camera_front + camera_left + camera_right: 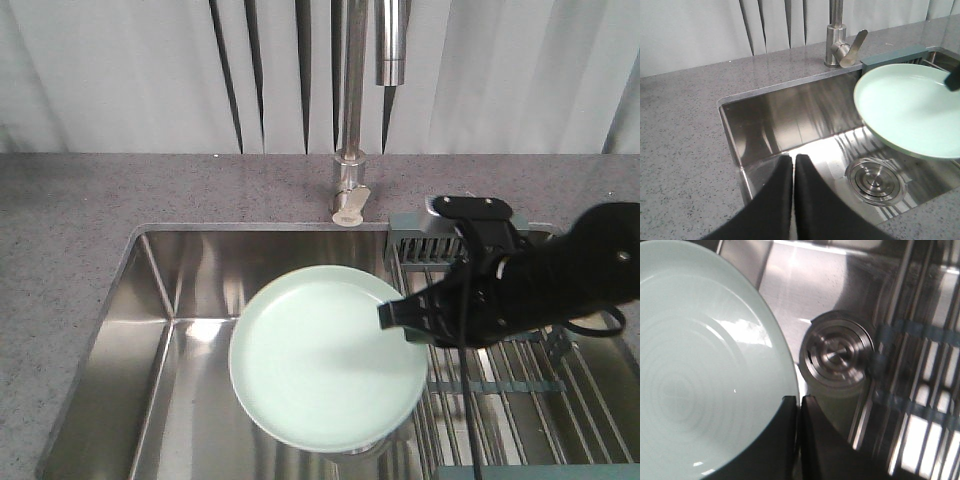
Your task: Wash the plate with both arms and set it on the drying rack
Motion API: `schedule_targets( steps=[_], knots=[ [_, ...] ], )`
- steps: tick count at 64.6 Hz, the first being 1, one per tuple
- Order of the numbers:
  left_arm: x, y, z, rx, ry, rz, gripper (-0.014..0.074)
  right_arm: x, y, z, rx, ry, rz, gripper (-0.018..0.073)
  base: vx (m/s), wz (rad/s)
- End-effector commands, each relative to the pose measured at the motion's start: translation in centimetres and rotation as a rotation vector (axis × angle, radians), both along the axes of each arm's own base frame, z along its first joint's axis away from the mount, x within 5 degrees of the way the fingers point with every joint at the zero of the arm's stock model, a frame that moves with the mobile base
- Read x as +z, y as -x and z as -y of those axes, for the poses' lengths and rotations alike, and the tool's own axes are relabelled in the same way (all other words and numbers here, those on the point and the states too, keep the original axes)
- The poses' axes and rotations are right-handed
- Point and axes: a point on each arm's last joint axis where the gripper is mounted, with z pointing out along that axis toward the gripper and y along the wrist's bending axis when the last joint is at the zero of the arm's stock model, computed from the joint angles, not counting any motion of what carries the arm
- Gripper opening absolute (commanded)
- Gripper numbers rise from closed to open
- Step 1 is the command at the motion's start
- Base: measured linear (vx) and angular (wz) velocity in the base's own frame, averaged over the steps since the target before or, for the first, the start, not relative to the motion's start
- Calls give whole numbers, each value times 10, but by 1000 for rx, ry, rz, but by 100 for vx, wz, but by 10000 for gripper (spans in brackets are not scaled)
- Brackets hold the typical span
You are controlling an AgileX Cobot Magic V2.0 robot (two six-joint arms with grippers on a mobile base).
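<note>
The pale mint-green plate [320, 360] hangs over the sink, face up and slightly tilted. My right gripper [395, 315] comes in from the right and is shut on the plate's right rim. In the right wrist view the two dark fingers [790, 420] pinch the rim of the plate [700, 370], one above and one below. The drying rack [520, 390] of steel bars lies over the sink's right part, under the right arm. My left gripper [793, 159] is shut on nothing, over the sink's front left corner, apart from the plate [910, 110]. It does not show in the front view.
The steel sink basin [170, 290] has a round drain [875, 181] under the plate's edge. The faucet [350, 150] rises behind the sink with its spout above the plate. Grey speckled counter [70, 230] surrounds the basin. The rack's teal end piece [895, 54] sits by the faucet.
</note>
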Motion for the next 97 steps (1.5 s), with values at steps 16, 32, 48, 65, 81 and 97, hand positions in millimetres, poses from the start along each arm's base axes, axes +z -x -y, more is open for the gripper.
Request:
schedule_targets(
  steps=[16,32,48,65,81,97],
  knots=[
    [11,-2,-1,21,42,53,-6,24,-72,24,-112,81,70,-2,0,0],
    [11,-2,-1,19,43,50,-6,51,-41,75,-140,277,-1,-2,0,0],
    [11,-2,-1,20,43,53,-6,39,22,30,-46,143,38,-2,0,0],
    [12,-2,-1,23,44,57,-6,17,3,-33,-21,-14,133,-2,0,0],
    [12,-2,-1,21,44,55,-6,32,-57,11,-150,115,120,-2,0,0],
    [12,-2,-1,21,44,55,-6,68,-40,110,-307,435,123,-2,0,0]
  ],
)
